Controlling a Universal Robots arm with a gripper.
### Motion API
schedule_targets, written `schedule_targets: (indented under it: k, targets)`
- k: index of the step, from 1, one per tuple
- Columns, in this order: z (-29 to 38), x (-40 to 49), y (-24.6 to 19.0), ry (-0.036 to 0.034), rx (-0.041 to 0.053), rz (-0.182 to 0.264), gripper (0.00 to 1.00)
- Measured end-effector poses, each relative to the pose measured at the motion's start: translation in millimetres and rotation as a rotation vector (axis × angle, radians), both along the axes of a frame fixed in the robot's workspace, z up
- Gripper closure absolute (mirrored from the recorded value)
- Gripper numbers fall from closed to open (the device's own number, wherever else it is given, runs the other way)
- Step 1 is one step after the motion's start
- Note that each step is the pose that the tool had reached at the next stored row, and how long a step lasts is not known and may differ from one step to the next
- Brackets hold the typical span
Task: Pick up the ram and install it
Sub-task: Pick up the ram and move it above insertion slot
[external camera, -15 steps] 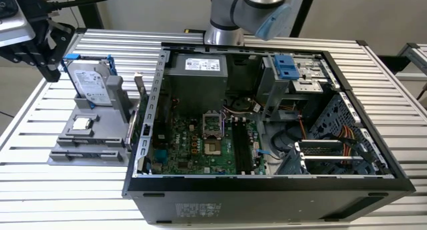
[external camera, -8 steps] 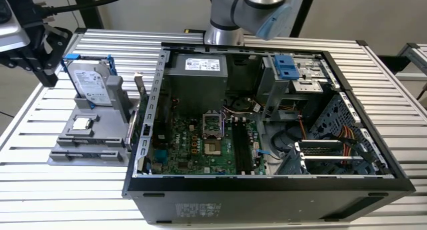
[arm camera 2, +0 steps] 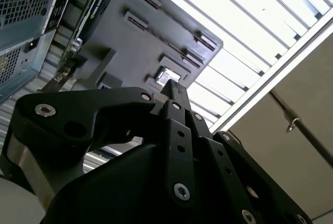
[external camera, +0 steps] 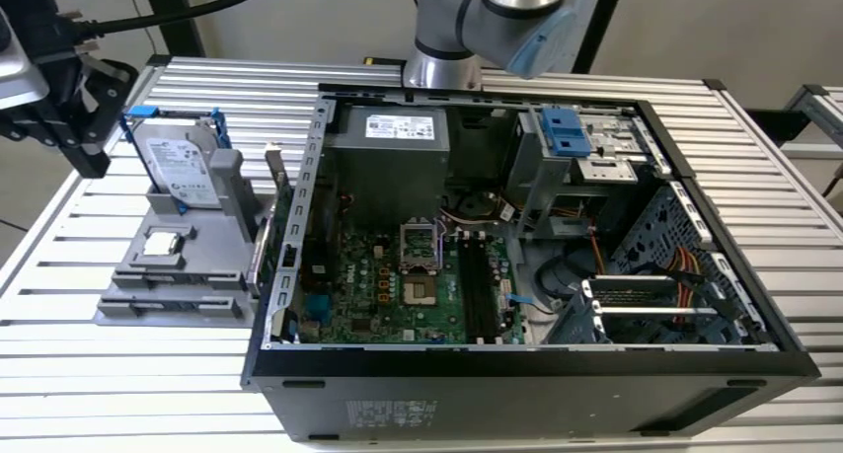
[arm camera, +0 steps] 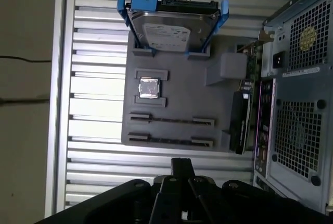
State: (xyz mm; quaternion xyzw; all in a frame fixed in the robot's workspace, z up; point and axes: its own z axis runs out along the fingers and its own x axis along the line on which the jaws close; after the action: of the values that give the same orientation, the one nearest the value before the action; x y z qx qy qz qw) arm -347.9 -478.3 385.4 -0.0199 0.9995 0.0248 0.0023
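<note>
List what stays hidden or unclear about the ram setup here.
Ram: edge-on in the gray holder in the first wrist view, face hidden.
Motherboard slots: too small in the exterior view to tell whether filled.
Gripper: partly cut off by the exterior view's left edge.

Few words or numbers can be read here. A white printed label (arm camera: 165,36) covers the broad face of the silver hard drive in a blue plastic frame (arm camera: 174,20), which stands in the grey plastic holder (arm camera: 187,101) on the ribbed aluminium counter (arm camera: 93,52); its small print cannot be made out. Another white label (external camera: 399,127) sits on the grey metal power-supply box (external camera: 382,182) inside the open black computer case (external camera: 527,359). A pale printed sticker (external camera: 389,414) marks that case's dark outer wall, and a round yellow sticker (arm camera: 308,34) sits on its perforated rear panel.
</note>
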Motion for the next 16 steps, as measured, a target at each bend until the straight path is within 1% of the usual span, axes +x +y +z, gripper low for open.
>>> schedule_targets:
  k: [2, 6, 16]
  targets:
    - [0.0, -0.1, -1.3, 0.0, 0.0, 0.0, 1.0]
    - [-0.1, -0.2, -2.0, 0.0001, -0.0001, 0.0, 1.0]
    - [-0.2, -0.7, -2.0, 0.0, 0.0, -0.001, 1.0]
